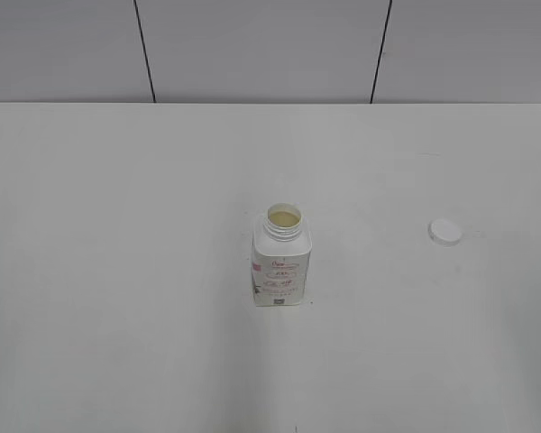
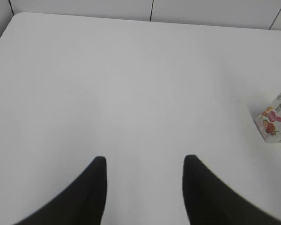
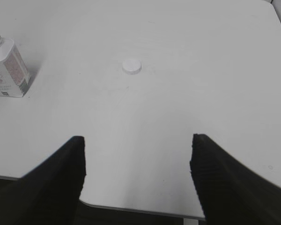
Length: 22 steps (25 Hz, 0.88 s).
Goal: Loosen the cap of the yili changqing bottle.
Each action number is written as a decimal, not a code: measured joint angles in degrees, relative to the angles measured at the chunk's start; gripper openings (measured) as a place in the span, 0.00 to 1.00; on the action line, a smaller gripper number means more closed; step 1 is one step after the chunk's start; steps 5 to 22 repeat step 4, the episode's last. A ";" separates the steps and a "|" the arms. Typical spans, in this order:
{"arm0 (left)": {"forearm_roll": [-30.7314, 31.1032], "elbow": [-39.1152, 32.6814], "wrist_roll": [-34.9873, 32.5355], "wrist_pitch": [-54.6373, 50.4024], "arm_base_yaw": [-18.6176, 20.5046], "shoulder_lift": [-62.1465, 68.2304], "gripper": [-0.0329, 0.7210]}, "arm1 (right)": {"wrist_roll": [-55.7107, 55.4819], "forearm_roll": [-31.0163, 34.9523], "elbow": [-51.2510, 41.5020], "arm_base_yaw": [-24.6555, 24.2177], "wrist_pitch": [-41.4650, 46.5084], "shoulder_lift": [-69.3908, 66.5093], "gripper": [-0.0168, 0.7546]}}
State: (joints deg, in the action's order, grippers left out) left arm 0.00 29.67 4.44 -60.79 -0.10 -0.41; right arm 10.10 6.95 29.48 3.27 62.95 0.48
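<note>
The yili changqing bottle (image 1: 280,262) stands upright in the middle of the white table, its neck open with pale contents showing. It also shows at the right edge of the left wrist view (image 2: 274,119) and at the top left of the right wrist view (image 3: 5,65). The white cap (image 1: 445,232) lies flat on the table to the bottle's right, apart from it; it also shows in the right wrist view (image 3: 131,65). My left gripper (image 2: 144,161) is open and empty over bare table. My right gripper (image 3: 136,143) is open and empty near the table's front edge. Neither gripper shows in the exterior view.
The white table (image 1: 117,225) ends at a grey panelled wall (image 1: 252,50) at the back. Its front edge shows in the right wrist view (image 3: 131,207).
</note>
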 joint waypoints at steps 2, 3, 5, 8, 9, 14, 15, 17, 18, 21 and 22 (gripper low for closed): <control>0.00 0.00 0.00 0.00 0.00 0.00 0.47 | 0.00 0.00 0.00 0.00 0.00 0.00 0.74; 0.00 0.00 0.00 0.00 0.00 0.00 0.47 | 0.00 0.00 0.00 0.00 0.00 0.00 0.74; 0.00 0.00 0.00 0.00 0.00 0.00 0.46 | 0.00 0.00 0.00 0.00 0.00 0.00 0.74; 0.00 0.00 0.00 0.00 0.00 0.00 0.46 | 0.00 0.00 0.00 0.00 0.00 0.00 0.74; 0.00 0.00 0.00 0.00 0.00 0.00 0.46 | 0.00 0.00 0.00 0.00 0.00 0.00 0.74; 0.00 0.00 0.00 0.00 0.00 0.00 0.46 | 0.00 0.00 0.00 0.00 0.00 0.00 0.74; 0.00 0.00 0.00 0.00 0.00 0.00 0.46 | 0.00 0.00 0.00 0.00 0.00 0.00 0.74; 0.00 0.00 0.00 0.00 0.00 0.00 0.46 | 0.00 0.00 0.00 0.00 0.00 0.00 0.74; 0.00 0.00 0.00 0.00 0.00 0.00 0.46 | 0.00 0.00 0.00 0.00 0.00 0.00 0.74; 0.00 0.00 0.00 0.00 0.00 0.00 0.46 | 0.00 0.00 0.00 0.00 0.00 0.00 0.74; 0.00 0.00 0.00 0.00 0.00 0.00 0.46 | 0.00 0.00 0.00 0.00 0.00 0.00 0.74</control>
